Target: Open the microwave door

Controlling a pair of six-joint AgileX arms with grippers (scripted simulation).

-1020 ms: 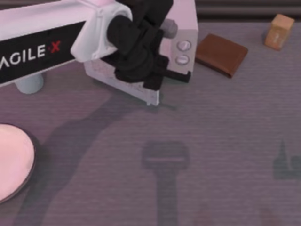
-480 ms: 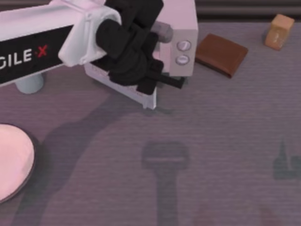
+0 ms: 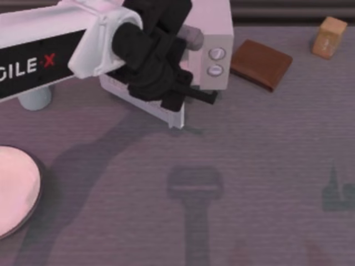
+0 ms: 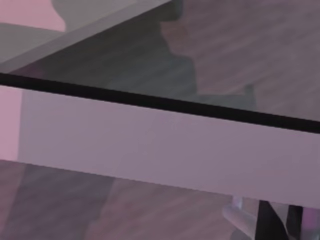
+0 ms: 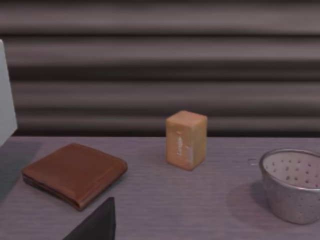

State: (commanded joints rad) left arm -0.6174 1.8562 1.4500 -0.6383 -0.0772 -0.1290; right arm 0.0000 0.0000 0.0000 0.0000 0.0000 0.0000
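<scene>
Fingers of our left hand reach toward the front of the microwave at the far middle of the counter, just above the free edge of the microwave door; whether they are apart or clamped on anything we cannot tell. In the top view the door stands swung partly out from the front, hinged on its left, with our arm covering most of it, and the two round knobs show on the narrow panel beside it. Our left wrist view shows a broad pale band edged in black, close up, with counter behind it and dark fingertips at the lower right corner. Our right hand is out of the top view; its wrist view alone shows a metal strainer, and also the brown wallet and tan box right of the microwave.
</scene>
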